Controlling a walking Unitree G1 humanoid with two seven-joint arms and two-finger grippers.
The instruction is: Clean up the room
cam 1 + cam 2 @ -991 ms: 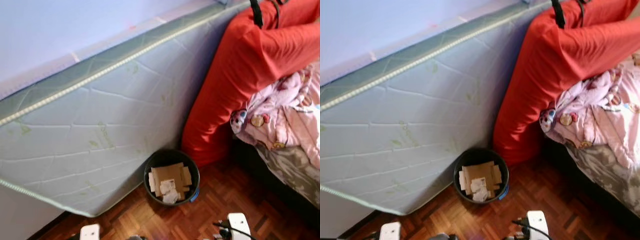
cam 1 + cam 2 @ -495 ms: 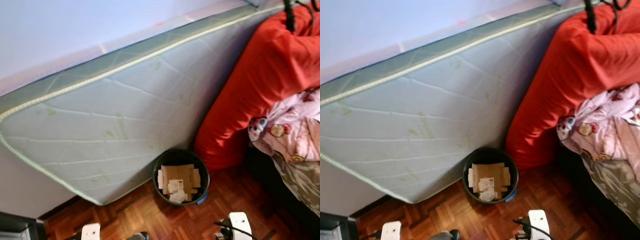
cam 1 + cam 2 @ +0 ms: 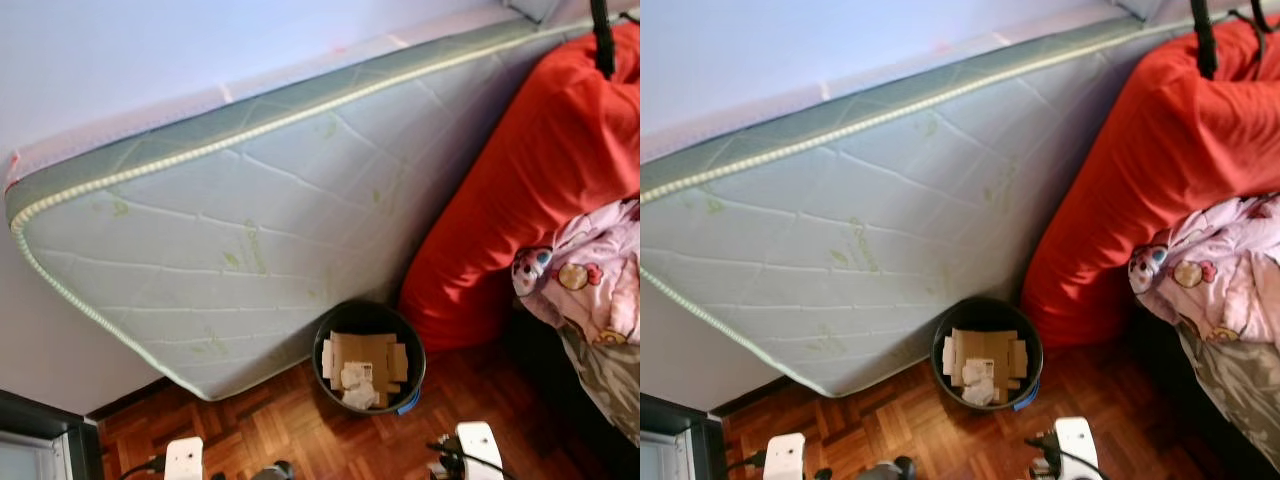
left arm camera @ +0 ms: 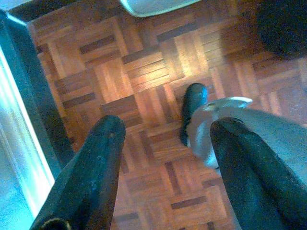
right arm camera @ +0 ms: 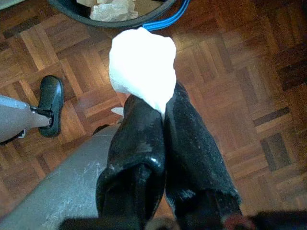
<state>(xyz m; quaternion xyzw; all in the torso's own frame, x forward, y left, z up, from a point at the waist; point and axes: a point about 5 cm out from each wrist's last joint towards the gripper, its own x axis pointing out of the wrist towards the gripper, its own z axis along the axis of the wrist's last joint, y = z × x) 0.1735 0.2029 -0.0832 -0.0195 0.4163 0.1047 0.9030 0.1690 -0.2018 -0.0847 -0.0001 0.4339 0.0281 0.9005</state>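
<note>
My head camera has swung left since a second ago: the mattress (image 3: 250, 230) corner and a dark door frame (image 3: 50, 425) are now in view, while the bin (image 3: 368, 357) sits where it was, against the mattress foot beside the red cushion (image 3: 530, 190). My right gripper (image 5: 163, 112) has its fingers pinched together on a white paper wad (image 5: 141, 64), held high above the floor, still short of the bin, ready, I judge, for dropping in. My left gripper (image 4: 165, 132) hangs idle over the parquet floor (image 4: 139, 72), fingers apart
</note>
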